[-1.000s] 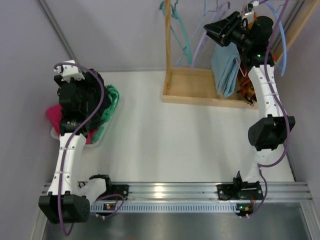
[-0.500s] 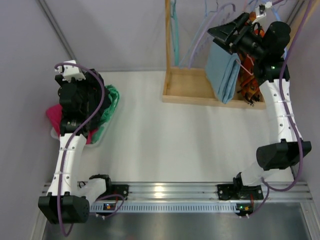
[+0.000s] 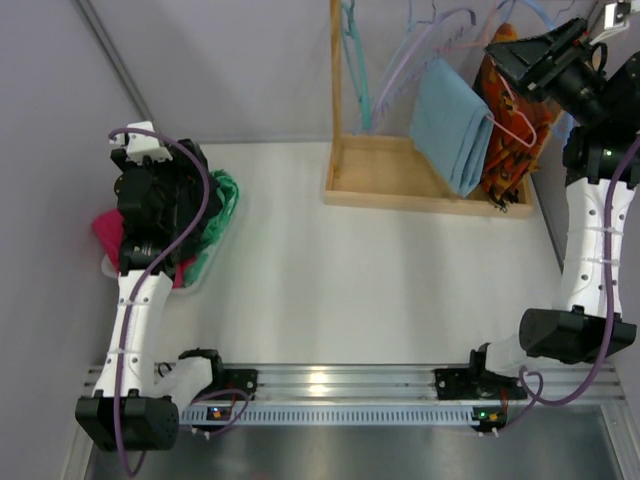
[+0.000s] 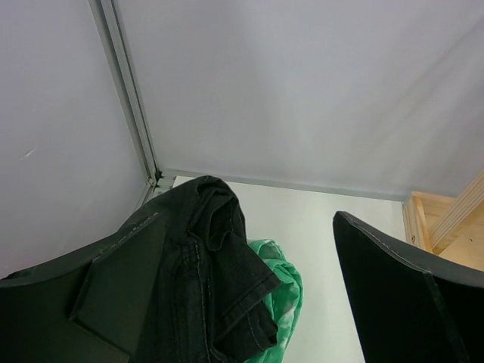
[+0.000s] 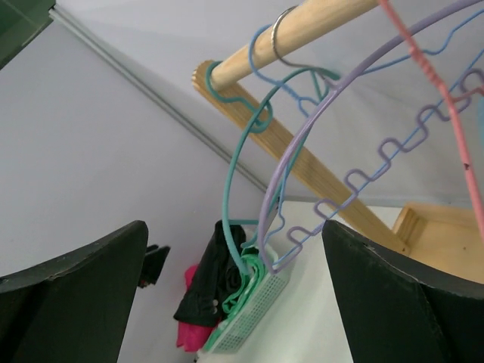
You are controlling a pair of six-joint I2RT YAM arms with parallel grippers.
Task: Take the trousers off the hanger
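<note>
Right pincer (image 3: 508, 60) has just sprung wide and swung right, off the blue trousers (image 3: 452, 122), which still hang folded over the pink hanger (image 3: 420, 50) on the rack (image 3: 335, 90), apparently unfreed; left pincer (image 3: 160, 205) sits spread over the clothes pile (image 3: 216, 200), so removal is still to do.

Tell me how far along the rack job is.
Done: clothes lie piled in the left basket, and the teal hanger hangs bare. In hand: nothing; the right gripper is at the rack, jaws open. Left: the blue garment and the orange garment hang there.
</note>
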